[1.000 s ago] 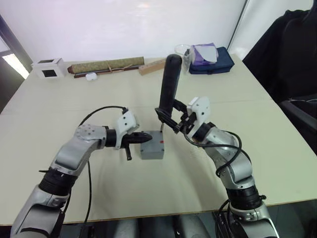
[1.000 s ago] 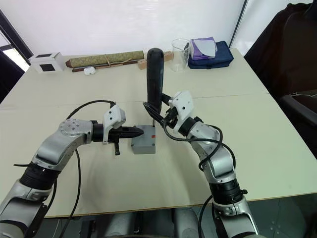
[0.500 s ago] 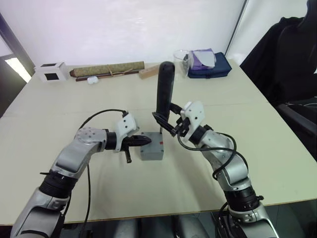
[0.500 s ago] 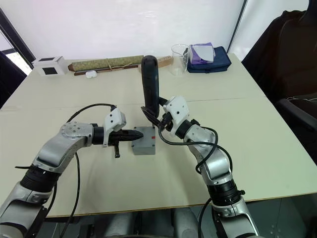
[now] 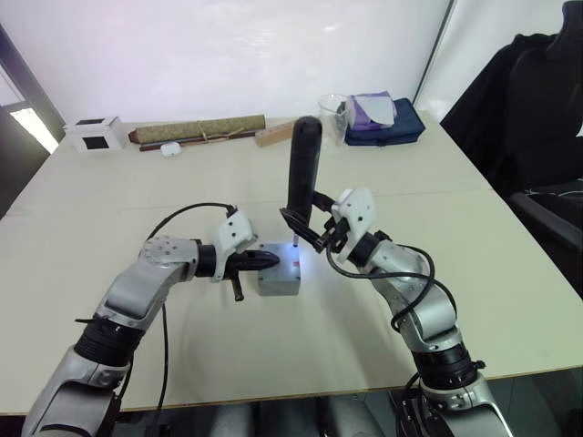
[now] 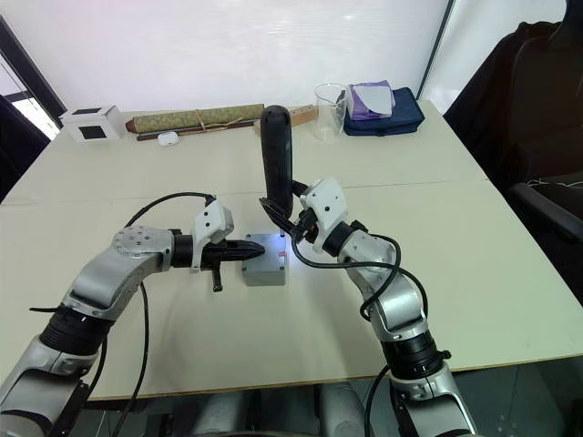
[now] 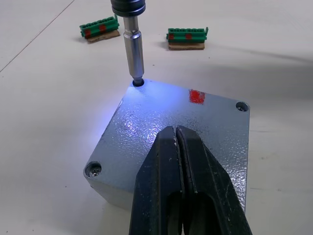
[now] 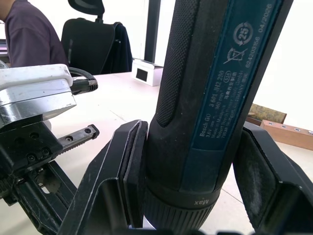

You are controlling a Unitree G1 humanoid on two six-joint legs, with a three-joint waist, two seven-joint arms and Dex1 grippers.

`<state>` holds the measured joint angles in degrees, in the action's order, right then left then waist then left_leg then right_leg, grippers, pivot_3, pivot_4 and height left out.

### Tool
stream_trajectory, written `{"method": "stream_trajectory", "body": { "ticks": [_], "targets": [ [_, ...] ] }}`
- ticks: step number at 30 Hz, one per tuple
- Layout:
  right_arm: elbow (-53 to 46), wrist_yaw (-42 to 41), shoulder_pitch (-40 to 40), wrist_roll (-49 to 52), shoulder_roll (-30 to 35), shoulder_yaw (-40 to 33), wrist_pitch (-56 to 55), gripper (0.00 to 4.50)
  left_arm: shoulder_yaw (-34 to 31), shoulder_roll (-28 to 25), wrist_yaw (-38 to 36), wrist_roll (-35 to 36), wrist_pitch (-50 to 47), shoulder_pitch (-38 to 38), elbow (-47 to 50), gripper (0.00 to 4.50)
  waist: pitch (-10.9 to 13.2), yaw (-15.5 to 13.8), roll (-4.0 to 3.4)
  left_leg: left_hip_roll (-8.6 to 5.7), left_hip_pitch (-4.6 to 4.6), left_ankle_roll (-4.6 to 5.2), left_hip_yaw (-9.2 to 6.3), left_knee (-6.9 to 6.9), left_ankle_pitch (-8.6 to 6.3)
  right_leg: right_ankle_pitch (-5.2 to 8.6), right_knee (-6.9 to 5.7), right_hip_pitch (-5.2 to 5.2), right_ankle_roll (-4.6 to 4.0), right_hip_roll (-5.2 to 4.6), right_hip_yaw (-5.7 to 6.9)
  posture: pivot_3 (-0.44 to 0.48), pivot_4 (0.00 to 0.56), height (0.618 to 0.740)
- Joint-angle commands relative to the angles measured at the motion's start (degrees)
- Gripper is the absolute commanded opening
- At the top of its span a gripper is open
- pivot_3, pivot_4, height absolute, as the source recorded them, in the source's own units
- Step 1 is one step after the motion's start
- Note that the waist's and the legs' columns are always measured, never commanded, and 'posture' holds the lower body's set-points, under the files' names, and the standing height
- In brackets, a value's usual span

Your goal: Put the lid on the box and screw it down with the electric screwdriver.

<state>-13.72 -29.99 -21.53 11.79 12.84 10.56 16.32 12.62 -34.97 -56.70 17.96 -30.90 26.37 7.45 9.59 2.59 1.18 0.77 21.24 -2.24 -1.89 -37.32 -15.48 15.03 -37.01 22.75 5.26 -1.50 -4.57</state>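
Head views — table: we see a pale table (image 6: 510, 273) with the work near its middle.
Head views — box: the grey box (image 6: 265, 270) stands on the table between the two grippers, with the lid (image 6: 269, 248) lying flat on top of it; a red mark sits near the lid's edge on the right gripper's side, and a bluish light falls on the lid.
Head views — left gripper: our left gripper (image 6: 248, 249) reaches in from the side, its black fingers pressed together, the tips resting on the lid.
Head views — right gripper: our right gripper (image 6: 290, 221) is clamped around the lower part of the electric screwdriver (image 6: 276, 157), which stands nearly upright with its bit down at a far corner of the lid.
Head views — far edge: a white cube (image 6: 87, 121), a rolled olive mat (image 6: 196, 116), a clear cup (image 6: 330, 100) and a dark blue pouch (image 6: 387, 105) lie well apart from the box.
Left wrist view — lid: the metal bit (image 7: 133, 55) stands in a corner screw hole — the light shines around it; the closed fingers (image 7: 168, 161) lie on the lid, and the other corners we can see show screw holes.
Left wrist view — beyond: two green connector blocks (image 7: 186, 37) lie on the table behind the box.
Right wrist view — screwdriver: the dark body with its blue label sits tight between the two black fingers (image 8: 122, 171); the left gripper's white housing (image 8: 36, 93) is beside it.
Right wrist view — background: a person (image 8: 27, 39) sits near a black office chair (image 8: 90, 36).
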Motion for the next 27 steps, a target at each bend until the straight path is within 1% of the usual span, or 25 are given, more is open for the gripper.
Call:
{"method": "stream_trajectory", "body": {
  "ticks": [1, 7, 10, 13, 14, 15, 16, 17, 18, 19, 20, 21, 23, 25, 27],
  "targets": [
    [3.38, -1.47, 2.04, -1.52, 1.9, 2.35, 3.68, 2.15, 0.56, 0.19, 0.26, -0.81, -0.01, -0.7, 0.57, 0.0, 0.0, 0.0, 0.0, 0.0, 0.0, 0.0, 0.0, 0.0, 0.0, 0.0, 0.01, 0.0, 0.0, 0.0, 0.0, 0.0, 0.15, 0.74],
    [-3.54, -3.47, -2.01, 1.73, 3.8, 0.7, 6.98, 2.15, 0.32, -0.18, -0.11, -0.75, 0.42, -1.25, 0.36, 0.0, 0.01, -0.02, 0.0, 0.01, 0.06, 0.0, 0.0, 0.03, 0.0, 0.02, 0.05, 0.06, 0.0, -0.01, -0.01, 0.0, 0.15, 0.74],
    [-7.77, -3.38, -8.32, 6.5, 4.41, -3.7, 11.6, 2.15, 0.08, -0.27, -0.33, -0.71, 0.63, -1.26, -0.17, 0.0, 0.07, -0.02, 0.0, 0.01, 0.16, 0.0, 0.01, 0.04, 0.0, 0.0, 0.04, 0.19, -0.01, -0.03, -0.01, 0.0, 0.15, 0.74],
    [-9.49, -2.22, -13.7, 10.65, 4.99, -8.06, 16.14, 2.15, -0.26, 0.03, -0.2, -0.46, 0.53, -1.21, -0.6, 0.0, 0.21, -0.07, -0.07, 0.02, 0.37, 0.0, 0.02, 0.08, 0.0, -0.01, 0.02, 0.43, -0.02, -0.02, -0.02, 0.0, 0.15, 0.74],
    [-9.47, -1.09, -18.51, 14.69, 6.04, -12.14, 20.58, 2.15, -1.7, 0.42, -0.05, 0.98, -0.33, -1.22, -0.85, 0.0, 0.24, -0.08, -0.09, 0.01, 0.4, 0.0, 0.02, 0.09, 0.0, -0.02, 0.01, 0.47, -0.01, -0.02, -0.01, 0.0, 0.15, 0.74],
    [-7.77, 0.96, -24.51, 20.12, 7.95, -17.96, 27.43, 2.15, -4.09, 1.13, 0.58, 3.08, -1.42, -0.94, -1.08, 0.0, 0.46, -0.05, -0.23, 0.01, 0.45, 0.0, 0.03, 0.1, 0.0, -0.02, 0.01, 0.52, 0.0, -0.02, -0.02, 0.0, 0.15, 0.74],
    [-6.49, 2.58, -28.65, 24.18, 9.43, -22.09, 32.59, 2.15, -5.74, 1.68, 1.08, 4.54, -2.2, -0.76, -1.19, 0.0, 0.76, -0.05, -0.36, 0.01, 0.6, 0.0, 0.03, 0.09, 0.0, -0.03, -0.01, 0.67, 0.0, -0.05, -0.03, 0.0, 0.15, 0.74],
    [-3.8, 3.42, -32.28, 27.73, 12.07, -25.46, 40.72, 2.15, -7.19, 1.91, 1.44, 5.43, -2.31, -0.58, -0.9, 0.0, 0.95, -0.17, -0.38, 0.07, 0.9, 0.0, 0.01, -0.03, 0.02, -0.08, -0.13, 0.96, 0.01, -0.12, -0.05, 0.0, 0.15, 0.74],
    [-1.38, 3.88, -34.44, 29.29, 14.96, -27.08, 48.64, 2.15, -8.31, 2.3, 2.39, 5.83, -2.2, -0.51, -0.24, 0.0, 1.01, -0.38, -0.32, 0.06, 1.27, -0.02, -0.01, -0.11, 0.05, -0.22, -0.21, 1.34, 0.13, -0.15, -0.05, 0.0, 0.15, 0.74],
    [0.88, 4.68, -36.03, 29.74, 17.28, -28.27, 53.53, 2.15, -10.06, 3.04, 3.51, 7.29, -2.77, -0.23, 0.59, 0.0, 0.97, -0.66, -0.25, 0.06, 1.56, -0.03, -0.08, -0.17, 0.06, -0.29, -0.21, 1.55, 0.21, -0.13, 0.09, 0.0, 0.15, 0.74],
    [3.25, 5.61, -37.36, 29.67, 19.25, -29.68, 56.45, 2.15, -12.14, 3.6, 4.3, 9.77, -4.5, 0.34, 1.62, 0.0, 0.92, -0.88, -0.17, 0.07, 1.62, -0.03, -0.14, -0.13, 0.06, -0.29, -0.21, 1.59, 0.2, -0.17, 0.18, 0.0, 0.15, 0.74],
    [5.68, 6.43, -38.46, 28.87, 21.26, -30.26, 58.6, 2.15, -13.58, 3.45, 4.4, 11.98, -6.73, 0.93, 2.61, 0.0, 0.9, -1.01, -0.14, 0.07, 1.64, -0.02, -0.19, -0.04, 0.05, -0.26, -0.12, 1.59, 0.16, -0.17, 0.25, 0.0, 0.15, 0.74],
    [11.44, 4.87, -39.0, 26.14, 29.14, -26.56, 63.56, 2.15, -15.67, 1.0, 1.81, 15.88, -10.04, 1.23, 5.2, 0.0, 0.91, -1.14, -0.14, 0.03, 1.74, 0.01, -0.15, 0.12, 0.03, -0.25, 0.06, 1.66, 0.14, -0.16, 0.25, 0.0, 0.15, 0.74],
    [13.98, 3.01, -38.15, 24.76, 34.47, -22.25, 65.92, 2.15, -15.64, -1.17, 0.41, 16.95, -11.49, 0.8, 7.03, 0.0, 0.97, -1.25, -0.2, -0.03, 2.14, 0.01, -0.06, 0.14, 0.03, -0.25, 0.07, 2.1, 0.14, -0.18, 0.2, 0.0, 0.15, 0.74],
    [16.39, 1.33, -36.92, 24.16, 38.04, -18.5, 68.3, 2.15, -14.89, -3.5, -1.12, 17.66, -12.13, -0.07, 9.27, 0.0, 1.16, -1.35, -0.5, -0.07, 2.24, 0.02, 0.08, 0.18, 0.03, -0.24, 0.09, 2.26, 0.16, -0.19, 0.09, 0.0, 0.15, 0.74]
  ]
}}
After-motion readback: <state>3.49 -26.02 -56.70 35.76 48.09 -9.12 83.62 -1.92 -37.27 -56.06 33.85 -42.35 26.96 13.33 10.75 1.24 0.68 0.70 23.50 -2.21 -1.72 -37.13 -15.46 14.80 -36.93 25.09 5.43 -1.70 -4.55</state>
